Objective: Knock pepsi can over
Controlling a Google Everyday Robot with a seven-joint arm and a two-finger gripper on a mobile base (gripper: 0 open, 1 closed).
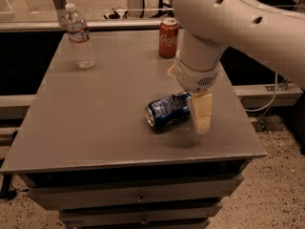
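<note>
Lab: tool (pixel 198 111) over grey drawer cabinet (pixel 109 109)

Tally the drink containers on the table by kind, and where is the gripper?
Cans: 2 (pepsi can lying on its side, Coca-Cola can upright)
Bottles: 1 (water bottle, upright)
Total: 3
The gripper hangs just beside the pepsi can.

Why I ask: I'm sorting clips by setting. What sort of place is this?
Probably a robotics lab or workshop: a grey metal drawer cabinet on speckled flooring, a loose white cable, and a white robot arm whose pincer sits beside a toppled dark blue aluminium pepsi can.
</note>
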